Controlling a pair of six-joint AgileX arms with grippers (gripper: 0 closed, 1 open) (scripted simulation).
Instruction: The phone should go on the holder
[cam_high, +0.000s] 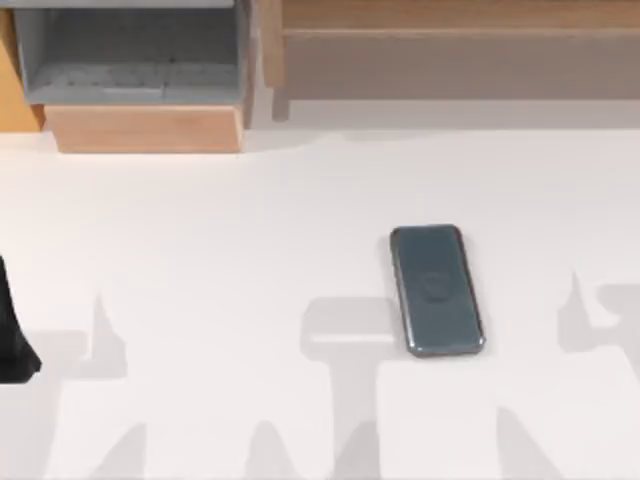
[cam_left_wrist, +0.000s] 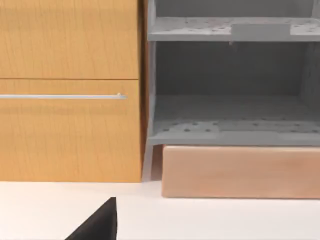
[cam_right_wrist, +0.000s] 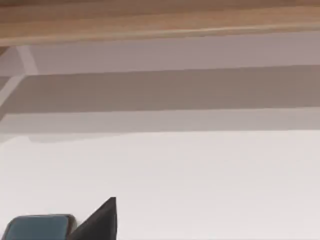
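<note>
The phone (cam_high: 436, 290) lies flat on the white table, right of the middle, its long side running front to back. It is a glossy dark blue-grey slab with a faint round mark. Its corner (cam_right_wrist: 37, 227) also shows in the right wrist view, close beside a black part of my right gripper (cam_right_wrist: 100, 222). A black part of my left gripper (cam_left_wrist: 100, 225) hangs over bare table facing the cabinets. A black shape (cam_high: 12, 330) is cut by the top view's left edge; I cannot tell whether it is the holder.
A grey open shelf unit (cam_high: 130, 55) on a light wooden base (cam_high: 145, 128) stands at the back left, with an orange wooden cabinet (cam_left_wrist: 70, 100) beside it. A long wooden bench (cam_high: 450, 40) runs along the back right. Arm shadows fall on the table's front.
</note>
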